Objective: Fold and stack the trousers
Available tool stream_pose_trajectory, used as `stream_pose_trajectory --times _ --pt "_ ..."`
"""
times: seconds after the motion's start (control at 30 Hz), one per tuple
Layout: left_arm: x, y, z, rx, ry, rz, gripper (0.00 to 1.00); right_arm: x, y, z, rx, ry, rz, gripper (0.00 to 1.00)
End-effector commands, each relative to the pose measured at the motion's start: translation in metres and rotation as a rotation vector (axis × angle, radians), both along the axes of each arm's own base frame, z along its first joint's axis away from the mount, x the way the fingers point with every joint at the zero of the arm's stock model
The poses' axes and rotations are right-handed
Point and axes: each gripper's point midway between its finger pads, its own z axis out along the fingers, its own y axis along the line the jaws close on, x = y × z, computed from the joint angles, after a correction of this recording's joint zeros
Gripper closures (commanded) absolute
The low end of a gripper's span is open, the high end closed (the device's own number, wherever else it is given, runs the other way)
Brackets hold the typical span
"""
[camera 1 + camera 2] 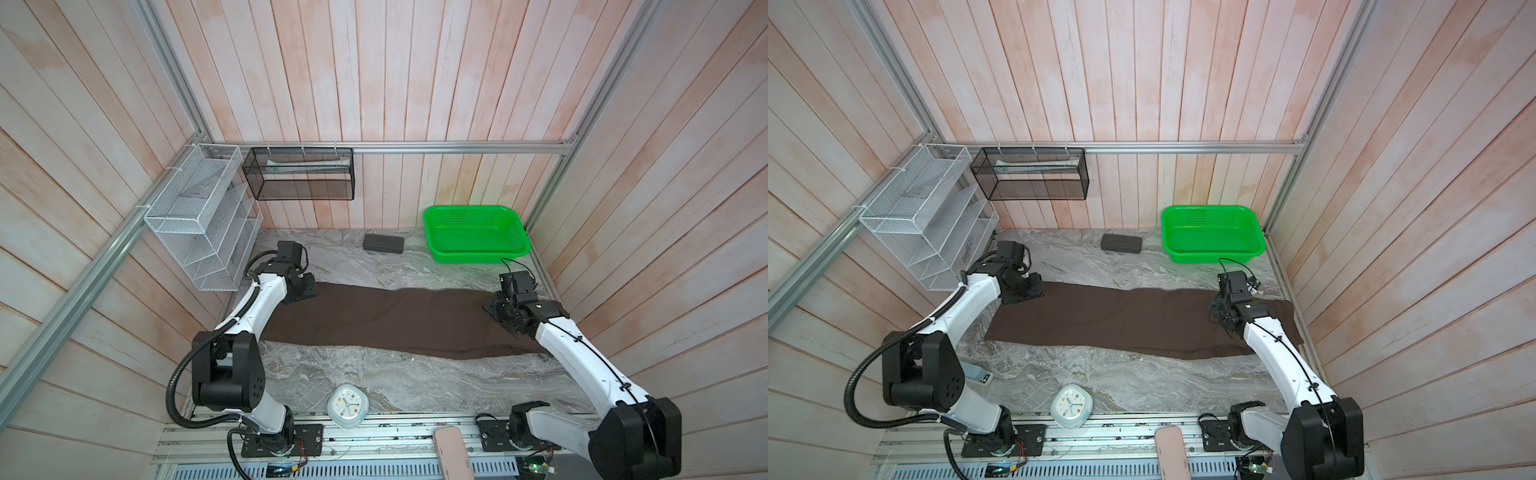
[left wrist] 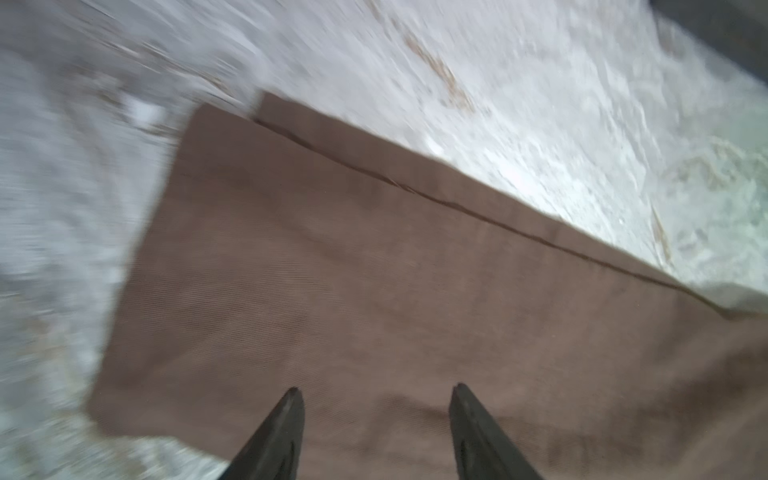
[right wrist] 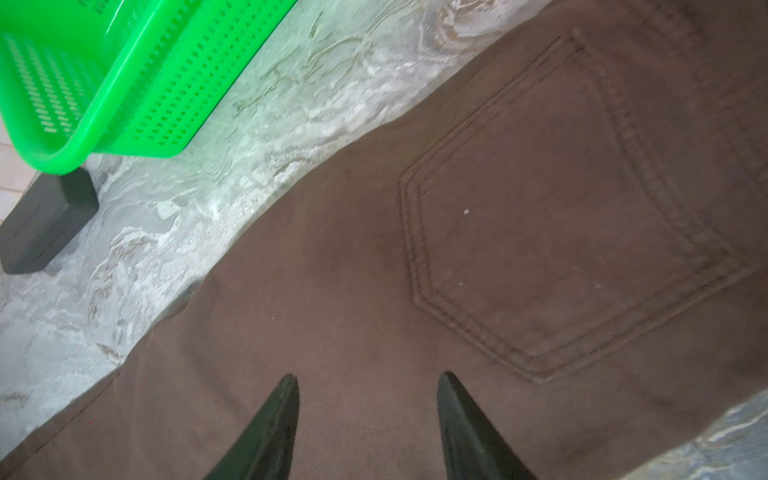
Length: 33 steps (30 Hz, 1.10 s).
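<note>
**Top views:** In both top views the trousers (image 1: 395,320) lie flat across the middle of the worktop (image 1: 374,386). The hems point toward its left edge and the waist toward its right edge.

**Left wrist view:** The left claw (image 2: 376,388) stands open and empty above the hem end, where the legs lie stacked.

**Right wrist view:** The right claw (image 3: 368,376) stands open and empty beside the back pocket (image 3: 573,216).

**Handling:** The cloth appears soft, limp and non-fragile, so expect sagging. Pinch both layers at the hem and waistband corners.
</note>
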Motion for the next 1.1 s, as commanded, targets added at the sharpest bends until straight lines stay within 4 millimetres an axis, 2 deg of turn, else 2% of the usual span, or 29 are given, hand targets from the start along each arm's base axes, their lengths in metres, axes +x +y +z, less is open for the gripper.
stream_pose_trajectory --times 0.0,0.1,0.2,0.3,0.43,0.57,0.87,1.07 --pt "-0.005 -0.015 -0.045 -0.100 0.090 0.002 0.42 -0.004 -0.028 0.001 -0.030 0.004 -0.048 0.44" --pt "-0.012 -0.008 -0.074 -0.081 0.151 0.021 0.42 -0.009 -0.060 0.004 -0.029 -0.010 -0.127 0.44" --pt "-0.018 0.003 -0.094 -0.044 0.202 0.040 0.42 -0.016 -0.097 0.007 -0.056 -0.020 -0.228 0.43" --pt "-0.020 0.016 -0.104 -0.018 0.228 0.062 0.42 -0.024 -0.134 -0.001 -0.039 -0.030 -0.348 0.42" --pt "-0.016 0.024 -0.103 -0.015 0.231 0.079 0.42 -0.036 -0.162 -0.030 0.047 0.008 -0.460 0.42" --pt "-0.013 0.024 -0.100 -0.014 0.223 0.077 0.42 -0.044 -0.174 -0.052 0.117 0.027 -0.524 0.41" --pt "-0.012 0.032 -0.096 -0.009 0.215 0.094 0.42 -0.031 -0.174 -0.093 0.210 0.102 -0.519 0.42" --pt "-0.007 0.039 -0.095 -0.008 0.211 0.109 0.42 -0.012 -0.188 -0.102 0.213 0.077 -0.530 0.44"
